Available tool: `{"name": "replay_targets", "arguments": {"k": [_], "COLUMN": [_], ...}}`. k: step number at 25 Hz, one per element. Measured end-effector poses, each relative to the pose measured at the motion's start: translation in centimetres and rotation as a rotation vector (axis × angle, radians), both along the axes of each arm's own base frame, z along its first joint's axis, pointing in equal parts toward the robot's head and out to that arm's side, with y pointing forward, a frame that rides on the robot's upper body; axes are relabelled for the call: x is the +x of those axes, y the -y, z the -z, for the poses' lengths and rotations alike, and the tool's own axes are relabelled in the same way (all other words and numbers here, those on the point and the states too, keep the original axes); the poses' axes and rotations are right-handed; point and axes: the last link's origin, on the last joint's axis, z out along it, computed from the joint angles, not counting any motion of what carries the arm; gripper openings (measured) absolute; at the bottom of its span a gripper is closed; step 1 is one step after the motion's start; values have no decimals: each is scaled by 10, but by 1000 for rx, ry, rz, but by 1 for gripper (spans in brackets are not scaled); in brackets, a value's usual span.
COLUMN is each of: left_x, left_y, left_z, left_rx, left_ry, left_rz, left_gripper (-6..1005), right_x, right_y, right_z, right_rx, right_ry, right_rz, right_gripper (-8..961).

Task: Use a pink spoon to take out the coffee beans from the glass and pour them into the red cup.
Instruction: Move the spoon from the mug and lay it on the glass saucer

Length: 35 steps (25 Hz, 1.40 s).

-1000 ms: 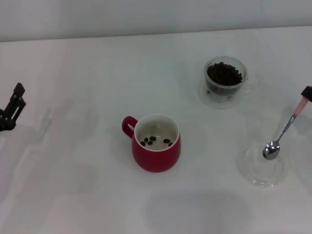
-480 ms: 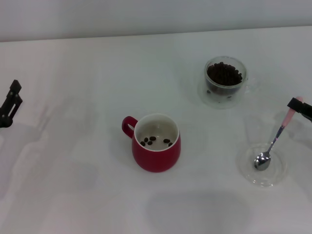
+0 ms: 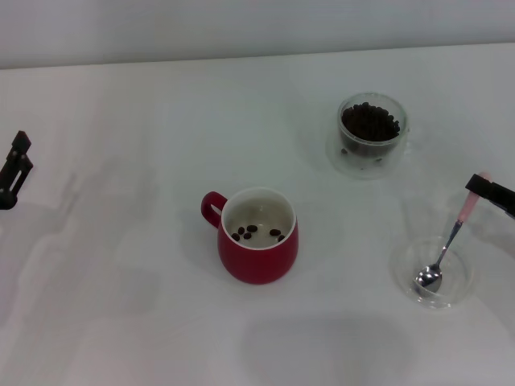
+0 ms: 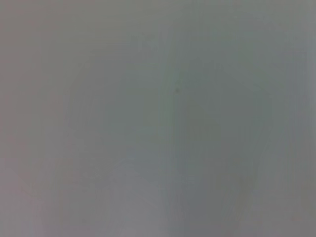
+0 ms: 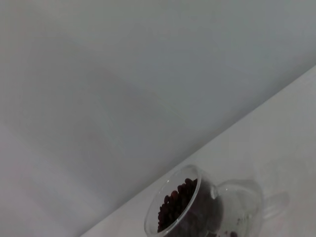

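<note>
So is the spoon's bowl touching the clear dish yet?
Cannot tell. The head view shows the pink spoon, held by the right gripper, with its bowl over the clear dish; looking down, neither contact nor gap shows.

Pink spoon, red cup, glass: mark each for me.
pink spoon [image 3: 428, 278], head view, on its metal bowl.
red cup [image 3: 259, 261], head view, on its red outer wall.
glass [image 3: 344, 157], head view, on its clear wall.

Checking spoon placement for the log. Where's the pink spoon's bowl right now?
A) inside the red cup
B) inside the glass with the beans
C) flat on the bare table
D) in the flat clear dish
D: in the head view the pink spoon has its metal bowl resting in the flat clear dish, its pink handle end held by the right end effector.
</note>
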Motion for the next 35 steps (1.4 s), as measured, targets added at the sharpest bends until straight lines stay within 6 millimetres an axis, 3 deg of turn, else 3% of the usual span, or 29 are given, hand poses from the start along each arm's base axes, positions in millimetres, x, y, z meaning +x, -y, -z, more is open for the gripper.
{"name": "replay_targets", "arguments": {"k": [12, 35], "left_x": [-1, -2], "left_y": [-1, -1], "left_z": [0, -1], "left_rx": [-1, 0], "left_ry": [-7, -10], "left_rz": [-6, -10], "left_gripper": [652, 651], "right_x": [-3, 3], "right_y": [0, -1], "right_z": [8, 7], "right_rx": [-54, -54], "right_ry": [-21, -24], "right_rz": [1, 41], "right_gripper": [240, 247]}}
